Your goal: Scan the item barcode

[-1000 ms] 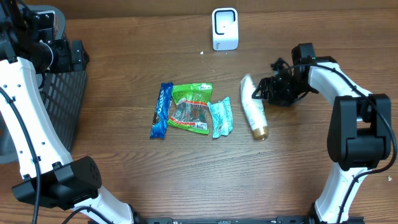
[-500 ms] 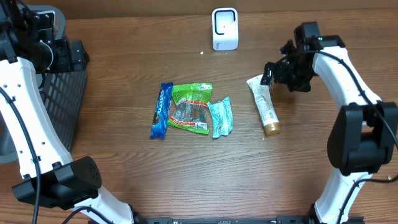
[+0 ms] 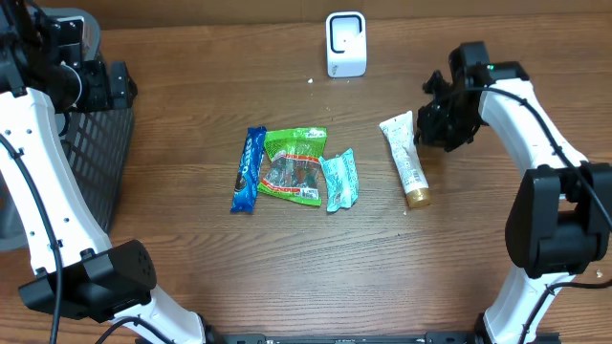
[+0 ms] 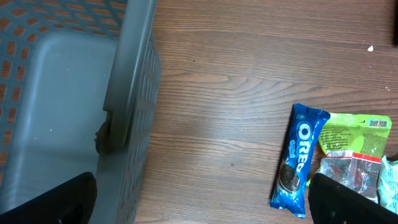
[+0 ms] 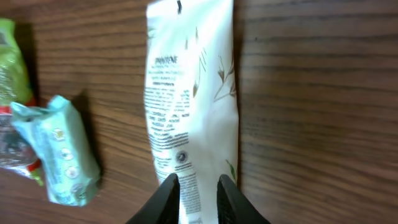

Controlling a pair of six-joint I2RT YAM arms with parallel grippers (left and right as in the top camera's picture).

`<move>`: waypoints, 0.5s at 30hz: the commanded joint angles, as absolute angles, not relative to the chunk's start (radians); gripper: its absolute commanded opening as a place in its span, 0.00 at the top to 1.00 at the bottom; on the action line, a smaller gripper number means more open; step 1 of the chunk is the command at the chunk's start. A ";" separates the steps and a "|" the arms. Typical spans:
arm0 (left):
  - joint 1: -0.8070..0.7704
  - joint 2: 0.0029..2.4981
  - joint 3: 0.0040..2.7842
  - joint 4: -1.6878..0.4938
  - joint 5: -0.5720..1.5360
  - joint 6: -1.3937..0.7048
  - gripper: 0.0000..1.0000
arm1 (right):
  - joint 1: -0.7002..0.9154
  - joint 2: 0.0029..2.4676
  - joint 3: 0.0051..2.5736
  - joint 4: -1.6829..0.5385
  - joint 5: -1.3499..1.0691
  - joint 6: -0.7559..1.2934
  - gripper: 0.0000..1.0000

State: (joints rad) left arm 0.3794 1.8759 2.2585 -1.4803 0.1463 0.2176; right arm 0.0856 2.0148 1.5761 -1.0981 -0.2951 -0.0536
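Observation:
A white Pantene tube (image 3: pixel 405 159) with a gold cap lies flat on the wooden table, right of centre. No barcode can be made out on it. In the right wrist view the tube (image 5: pixel 193 93) fills the middle. My right gripper (image 5: pixel 198 182) hovers over its printed side, jaws drawn almost together with nothing between them. Overhead, the right gripper (image 3: pixel 437 122) sits just right of the tube's crimped end. The white scanner (image 3: pixel 345 44) stands at the back centre. My left gripper (image 4: pixel 199 202) is wide open above the table beside the basket.
A blue Oreo pack (image 3: pixel 249 169), a green snack bag (image 3: pixel 295 165) and a small teal packet (image 3: pixel 338 181) lie together at the centre. A dark mesh basket (image 3: pixel 96 162) stands at the left edge, under the left arm.
The right gripper set the tube down flat and let it go, drew back to the right, then narrowed its jaws. The left arm has not moved.

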 commanded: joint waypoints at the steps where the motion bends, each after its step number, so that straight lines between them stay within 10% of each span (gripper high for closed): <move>1: 0.371 1.857 2.260 -1.480 0.157 0.239 0.01 | 0.085 1.994 1.512 -1.056 -0.321 -0.090 0.91; 15: 0.371 1.857 2.260 -1.480 0.157 0.239 0.00 | 0.086 1.994 1.486 -0.966 -0.537 -0.237 0.96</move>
